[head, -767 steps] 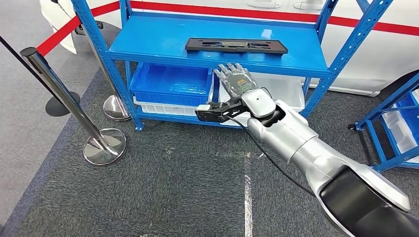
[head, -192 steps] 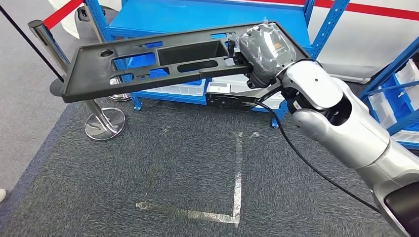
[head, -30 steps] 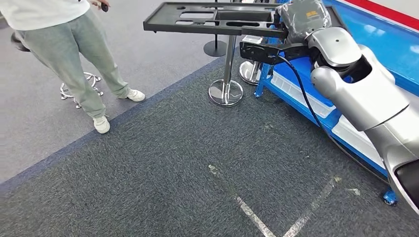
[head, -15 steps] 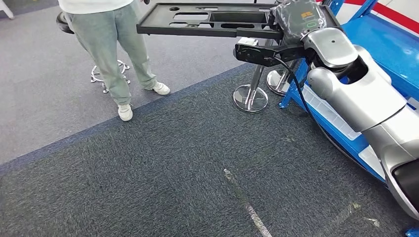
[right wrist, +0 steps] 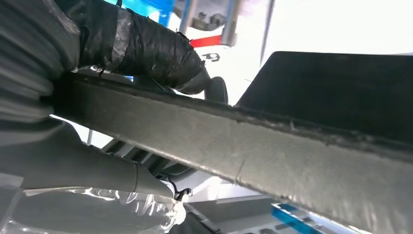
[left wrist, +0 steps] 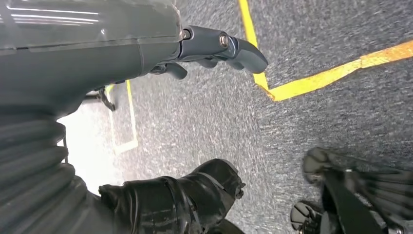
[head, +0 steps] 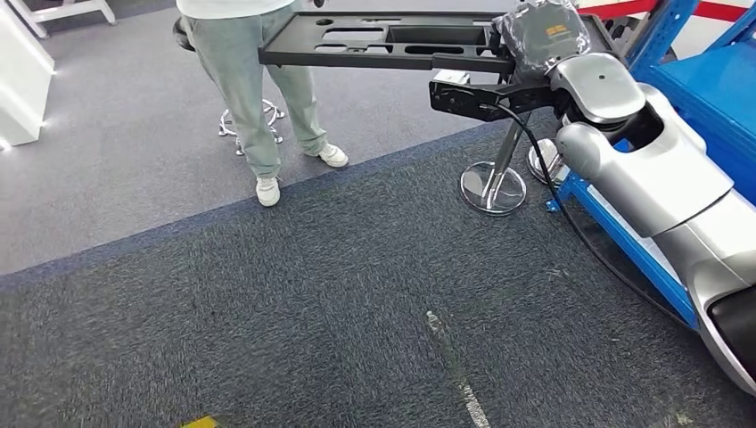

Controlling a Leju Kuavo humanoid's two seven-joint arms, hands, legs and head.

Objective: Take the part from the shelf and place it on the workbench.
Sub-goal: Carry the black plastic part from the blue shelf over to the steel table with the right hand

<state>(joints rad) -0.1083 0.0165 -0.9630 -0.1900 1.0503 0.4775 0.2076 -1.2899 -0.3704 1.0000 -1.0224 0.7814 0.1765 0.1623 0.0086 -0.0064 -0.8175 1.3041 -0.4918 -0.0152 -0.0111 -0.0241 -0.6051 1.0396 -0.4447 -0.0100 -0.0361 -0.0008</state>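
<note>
No brand or writing can be read; the right hand (head: 544,34) bears a small orange and green mark too small to make out. That hand, wrapped in clear film, grips the right end of the black part (head: 392,40), a long flat panel with cut-outs and a rectangular recess, held level in the air at the far side and stretching left from the hand. In the right wrist view the thumb (right wrist: 146,48) and the fingers (right wrist: 73,165) clamp the part's edge (right wrist: 272,146) from both sides. The left hand (left wrist: 146,44) hangs over the grey carpet (left wrist: 311,117) with yellow floor lines (left wrist: 311,80); its fingers are apart and hold nothing. A person (head: 254,80) in grey trousers stands far left, behind the part's left end. A blue shelf (head: 704,89) stands at the right, and a chrome post base (head: 493,187) is on the floor below the part.
</note>
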